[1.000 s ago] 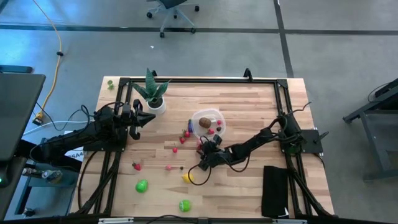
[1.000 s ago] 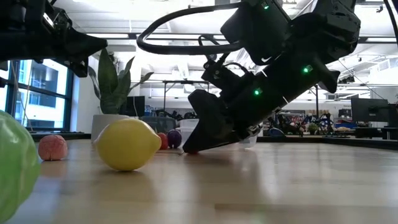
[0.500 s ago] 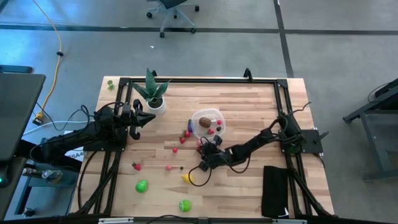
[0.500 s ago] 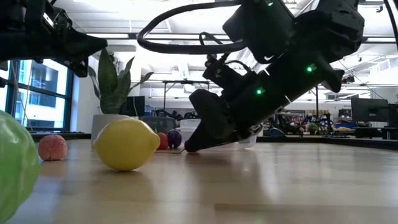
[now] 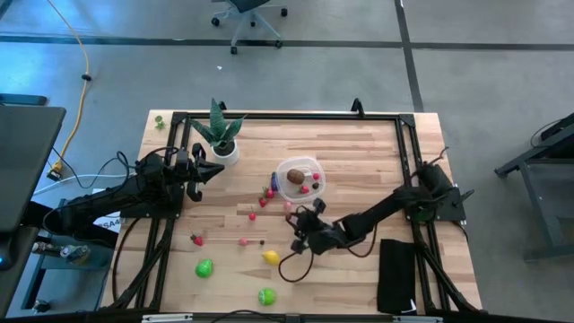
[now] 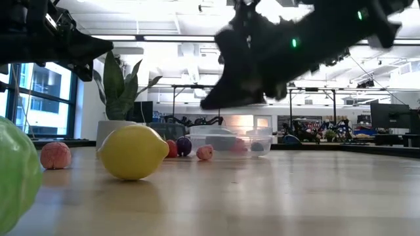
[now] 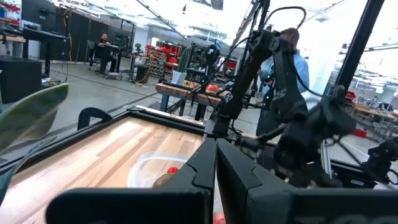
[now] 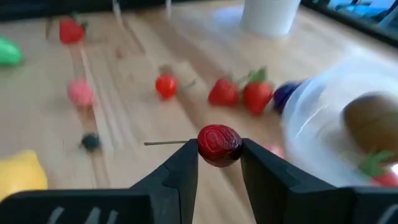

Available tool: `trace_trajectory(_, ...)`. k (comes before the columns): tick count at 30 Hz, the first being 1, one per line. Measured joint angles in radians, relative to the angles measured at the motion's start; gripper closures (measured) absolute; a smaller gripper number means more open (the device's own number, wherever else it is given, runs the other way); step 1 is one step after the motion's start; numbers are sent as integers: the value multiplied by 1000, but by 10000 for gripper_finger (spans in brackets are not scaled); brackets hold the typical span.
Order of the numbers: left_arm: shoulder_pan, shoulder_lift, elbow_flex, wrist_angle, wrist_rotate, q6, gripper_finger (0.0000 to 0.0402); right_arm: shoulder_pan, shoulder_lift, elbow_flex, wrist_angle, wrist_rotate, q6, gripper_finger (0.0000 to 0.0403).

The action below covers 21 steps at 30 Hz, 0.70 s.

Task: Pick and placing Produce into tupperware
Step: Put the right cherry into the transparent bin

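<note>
The tupperware [image 5: 312, 182] stands at the table's middle with a brown kiwi [image 5: 294, 176] and red pieces inside. Loose produce lies on the table to its left and toward the near edge: a lemon [image 5: 271, 257], two green balls [image 5: 204, 267], strawberries [image 8: 257, 95], a pink piece [image 5: 289, 205] and a dark berry [image 8: 91, 142]. My right gripper [image 8: 219, 152] hangs above the table, just on the near side of the tupperware, shut on a small dark red cherry [image 8: 219, 144]. My left gripper [image 7: 216, 167] waits shut at the far left, beside the plant pot. My right gripper pinches the cherry's two opposite sides [image 8: 208, 145] between its fingertips. The fingers slant down, coming from the table's right. The cherry is lifted clear of the table, and its thin stem [image 8: 165, 143] sticks out sideways past one finger.
A spiky plant in a white pot [image 5: 224, 151] stands at the far left. A black flat object [image 5: 397, 274] lies at the near right corner. A dark metal frame [image 5: 287, 117] runs around the table's edges. Bare wood lies to the tupperware's right.
My right gripper has risen from the tabletop with the cherry between its fingers and drawn a little toward the near edge. The cherry is now lifted clear. In the low view the pink piece behind it has come into sight.
</note>
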Motion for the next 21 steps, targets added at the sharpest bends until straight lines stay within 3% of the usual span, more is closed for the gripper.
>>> trace_trajectory(6, 0, 0, 0, 0, 0, 0, 399, -61, -179, 0, -202, 48, -84, 298)
trace_trajectory(10, 0, 0, 0, 0, 0, 0, 399, -167, -302, 0, -398, -27, -78, 298)
trace_trajectory(15, 0, 0, 0, 0, 0, 0, 399, -355, -378, 0, -594, -245, -47, 298)
trace_trajectory(21, 0, 0, 0, 0, 0, 0, 399, -540, -338, 0, -638, -512, -85, 298)
